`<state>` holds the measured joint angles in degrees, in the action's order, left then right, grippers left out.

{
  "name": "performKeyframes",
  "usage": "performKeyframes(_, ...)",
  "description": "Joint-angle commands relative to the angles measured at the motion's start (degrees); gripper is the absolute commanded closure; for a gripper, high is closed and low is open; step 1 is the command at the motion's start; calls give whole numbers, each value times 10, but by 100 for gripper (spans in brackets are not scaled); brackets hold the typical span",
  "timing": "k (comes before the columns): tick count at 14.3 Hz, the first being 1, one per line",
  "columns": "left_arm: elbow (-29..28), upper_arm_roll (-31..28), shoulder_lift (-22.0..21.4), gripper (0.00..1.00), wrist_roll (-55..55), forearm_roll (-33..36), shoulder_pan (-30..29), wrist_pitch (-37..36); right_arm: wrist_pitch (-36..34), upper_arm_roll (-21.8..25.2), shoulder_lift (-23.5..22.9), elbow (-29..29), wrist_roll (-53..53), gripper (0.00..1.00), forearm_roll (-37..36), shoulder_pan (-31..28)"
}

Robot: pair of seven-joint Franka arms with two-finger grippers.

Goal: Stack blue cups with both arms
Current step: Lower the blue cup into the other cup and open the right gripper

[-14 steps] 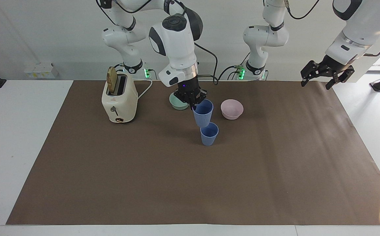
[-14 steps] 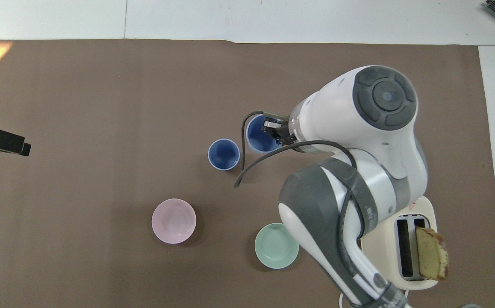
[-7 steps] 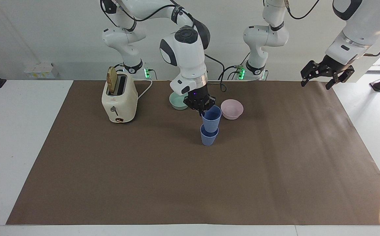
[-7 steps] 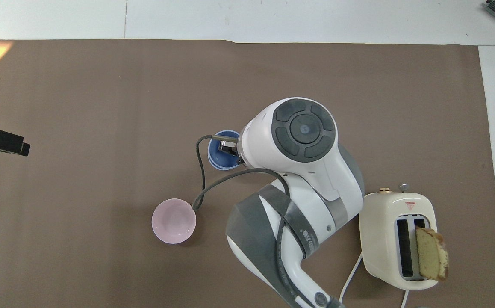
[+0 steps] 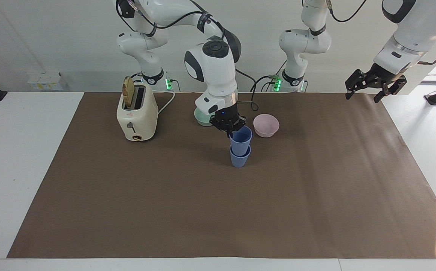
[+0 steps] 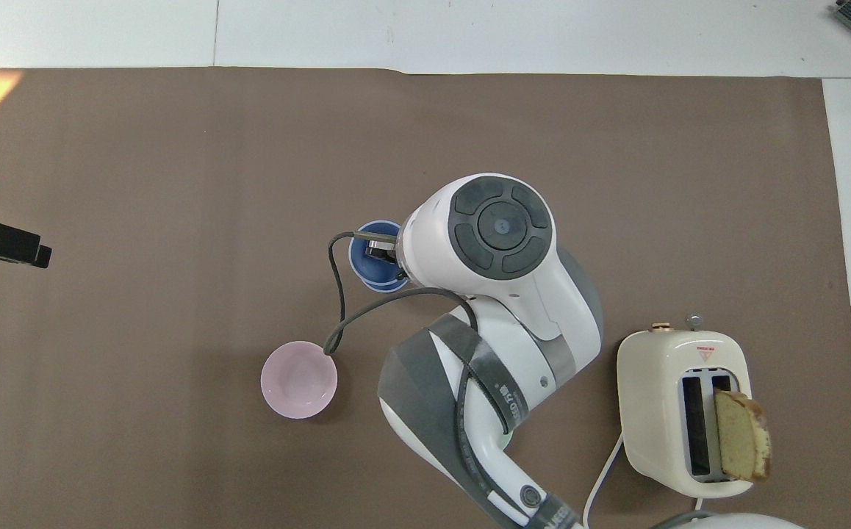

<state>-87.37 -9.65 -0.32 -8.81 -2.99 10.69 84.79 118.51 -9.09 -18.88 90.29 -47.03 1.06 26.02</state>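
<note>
You see a cream toaster (image 5: pixel 136 113) with a bread slice (image 5: pixel 128 91) standing near the brown mat's (image 5: pixel 165 207) robot-side edge. Your right gripper (image 5: pixel 230 131) is clamped on the rim of the upper matte blue plastic cup (image 5: pixel 240 137), which sits partly inside the lower blue cup (image 5: pixel 239 159) mid-mat. A shallow pink bowl (image 5: pixel 266 125) sits beside them. Your left gripper (image 5: pixel 375 87) waits with fingers spread, holding nothing, over the mat's corner.

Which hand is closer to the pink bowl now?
The right. The right hand grips a blue cup beside the pink bowl; the left hand waits, raised, at the left arm's end of the table.
</note>
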Motion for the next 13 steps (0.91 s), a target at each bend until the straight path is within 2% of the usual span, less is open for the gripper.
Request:
performKeyframes(1, -10, 7, -12, 0, -1, 11, -8, 0, 25, -1, -18, -1, -17, 100, -10, -1)
performKeyframes(5, -10, 7, -12, 0, -1, 11, -8, 0, 55, -2, -44, 7, -37, 100, -18, 3)
performKeyframes(6, -9, 7, -12, 0, -1, 11, -8, 3, 61, -2, -45, 10, -39, 97, -17, 3)
performKeyframes(7, -10, 7, -12, 0, -1, 11, -8, 2, 62, -3, -45, 12, -39, 41, -17, 3)
performKeyframes(8, -10, 7, -12, 0, -1, 11, -8, 1, 62, -2, -44, 14, -44, 0, -18, 3)
performKeyframes(13, -9, 7, -12, 0, -1, 11, -8, 2, 52, 0, -39, 5, -45, 0, -22, 4)
